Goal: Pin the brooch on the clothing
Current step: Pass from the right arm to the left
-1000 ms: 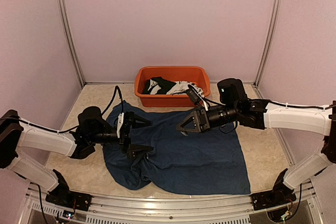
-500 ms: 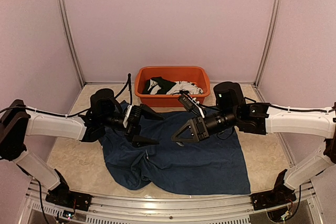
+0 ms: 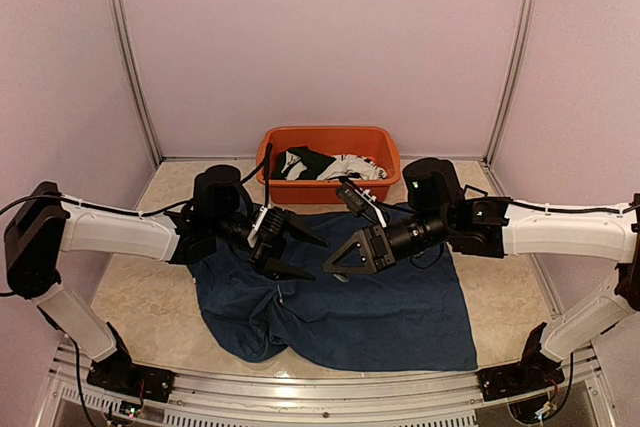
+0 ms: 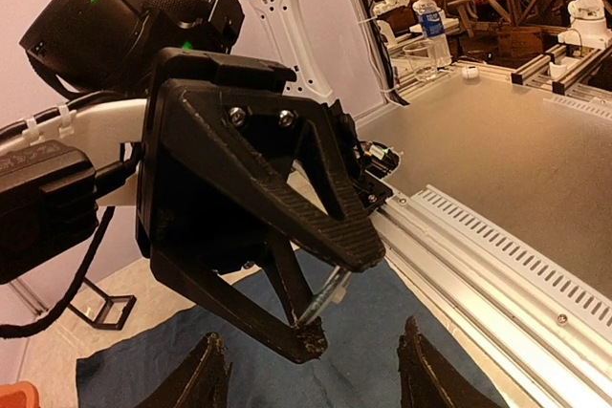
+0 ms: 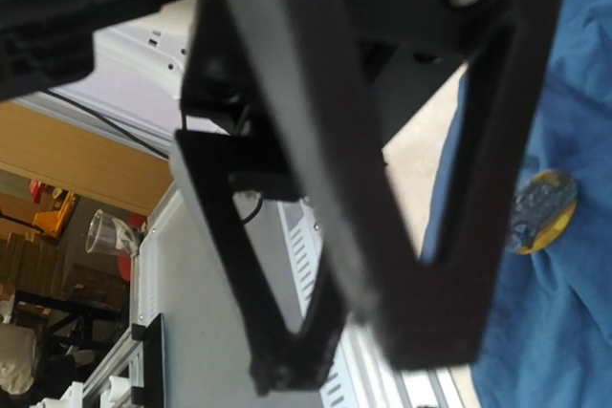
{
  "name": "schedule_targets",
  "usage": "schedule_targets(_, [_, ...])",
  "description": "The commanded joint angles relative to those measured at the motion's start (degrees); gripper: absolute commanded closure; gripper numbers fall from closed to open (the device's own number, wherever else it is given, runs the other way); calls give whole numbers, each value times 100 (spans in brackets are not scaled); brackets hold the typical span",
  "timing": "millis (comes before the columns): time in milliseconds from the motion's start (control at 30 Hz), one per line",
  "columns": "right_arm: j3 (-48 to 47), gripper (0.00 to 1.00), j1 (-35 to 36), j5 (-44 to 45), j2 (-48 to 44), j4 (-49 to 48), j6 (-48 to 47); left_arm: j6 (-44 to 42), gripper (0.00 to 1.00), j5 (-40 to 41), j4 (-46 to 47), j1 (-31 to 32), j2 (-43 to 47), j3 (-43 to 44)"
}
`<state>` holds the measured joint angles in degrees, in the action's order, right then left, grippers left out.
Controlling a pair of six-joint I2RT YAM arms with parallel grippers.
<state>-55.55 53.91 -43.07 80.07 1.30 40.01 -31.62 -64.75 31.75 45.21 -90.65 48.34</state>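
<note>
The clothing (image 3: 380, 297), a dark navy T-shirt, lies spread on the table. Above its upper left part my two grippers meet tip to tip. My right gripper (image 3: 332, 265) is shut on the brooch (image 4: 332, 291), which shows edge-on as a thin silvery strip with a pale bump spanning its two fingertips. My left gripper (image 3: 318, 259) faces it, open; its tips (image 4: 311, 375) sit just beside the brooch with nothing between them. In the right wrist view my left gripper is a blurred close-up and the held brooch is hidden.
An orange tub (image 3: 290, 187) with black and white garments stands behind the shirt. A round yellow-and-blue badge (image 5: 543, 207) rests on the shirt (image 5: 564, 332) under my right fingers. The slotted metal rail (image 4: 497, 265) runs along the near table edge.
My left arm swung right and slightly up to meet the right gripper, its jaws narrowing on the way. The right gripper shifted left and toward me, still holding.
</note>
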Motion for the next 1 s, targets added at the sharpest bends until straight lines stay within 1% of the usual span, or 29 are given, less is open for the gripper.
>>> schedule_targets(0, [-113, 59, 75, -25, 94, -117, 32, -258, 45, -238, -415, 62, -134, 214])
schedule_targets(167, [-125, 59, 76, -43, 114, -117, 24, -469, 54, -370, -730, 97, -189, 340])
schedule_targets(967, [-52, 60, 76, -52, 198, -121, 56, -714, 70, -373, -929, 334, -430, 620])
